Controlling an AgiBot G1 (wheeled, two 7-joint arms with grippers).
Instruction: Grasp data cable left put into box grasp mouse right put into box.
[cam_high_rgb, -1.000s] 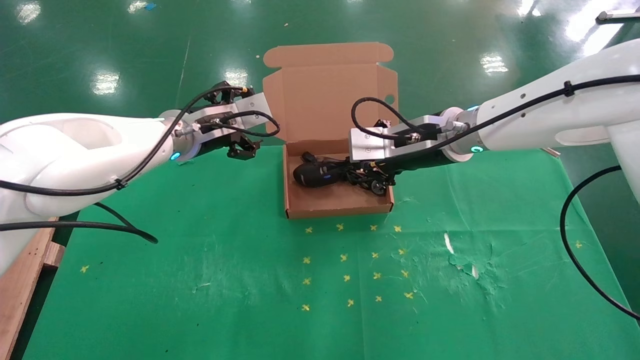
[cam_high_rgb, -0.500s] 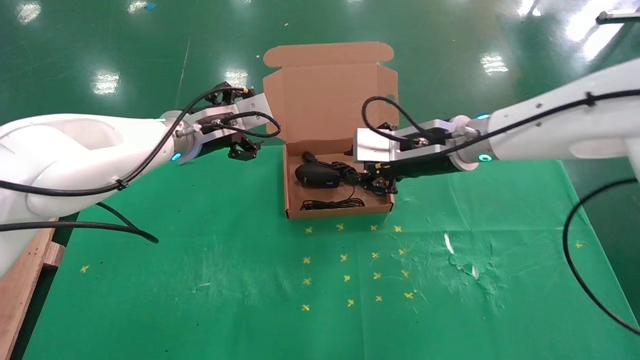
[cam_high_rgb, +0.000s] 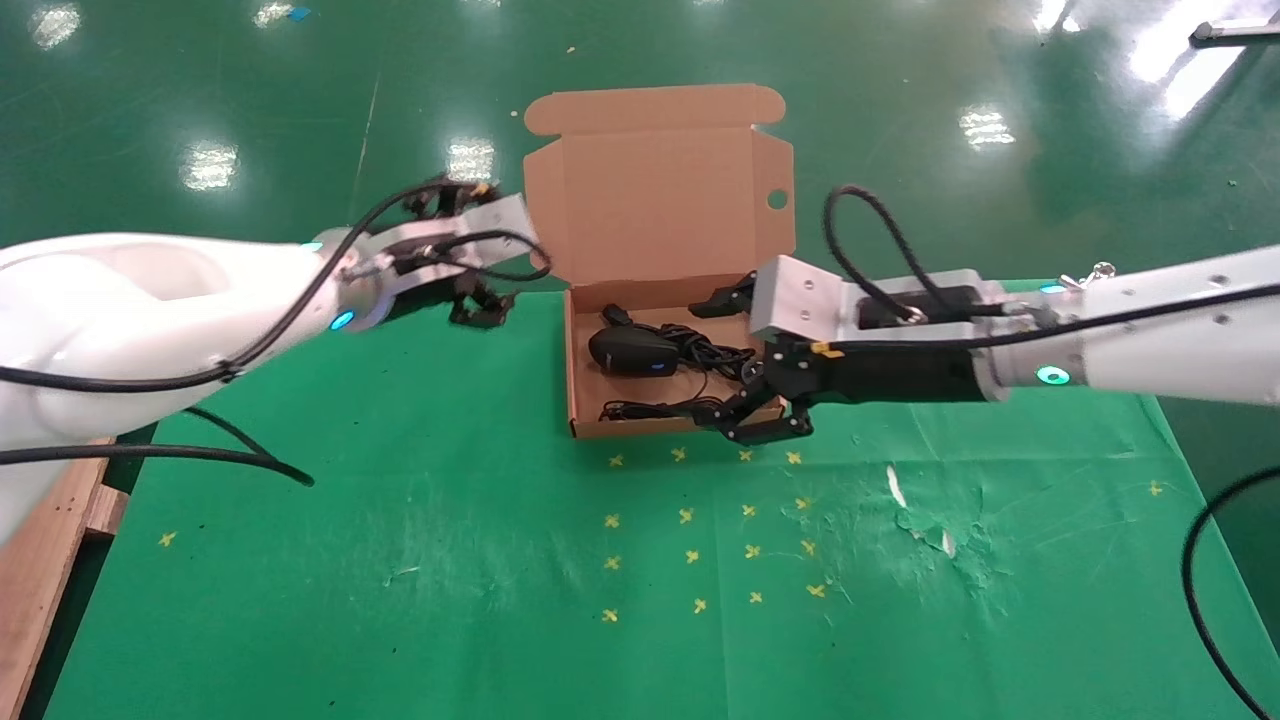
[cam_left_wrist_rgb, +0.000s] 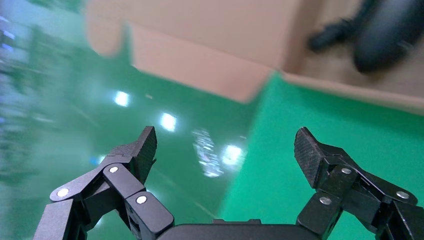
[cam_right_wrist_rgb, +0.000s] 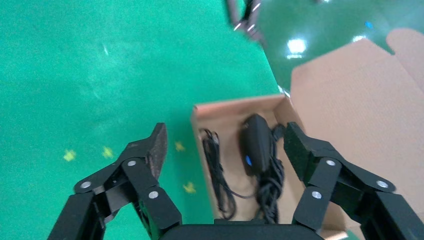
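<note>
Both items look packed: the mouse (cam_high_rgb: 632, 352) and cable (cam_high_rgb: 705, 352) lie inside the box (cam_high_rgb: 660, 200) on the bench (cam_high_rgb: 400, 520). The right claw (cam_high_rgb: 745, 365) hangs empty, fingers apart, over the box's right edge; the left claw (cam_left_wrist_rgb: 227, 152) waits apart beside it. Next, probably just clearing away.

- The head view looked forward and down from above, taking in the whole table (cam_high_rgb: 400, 560) and open box (cam_high_rgb: 650, 180).
- The left wrist view sat low, close beside the box (cam_left_wrist_rgb: 210, 65).
- The right wrist view looked down into it; all three shared the mouse (cam_right_wrist_rgb: 254, 145).
</note>
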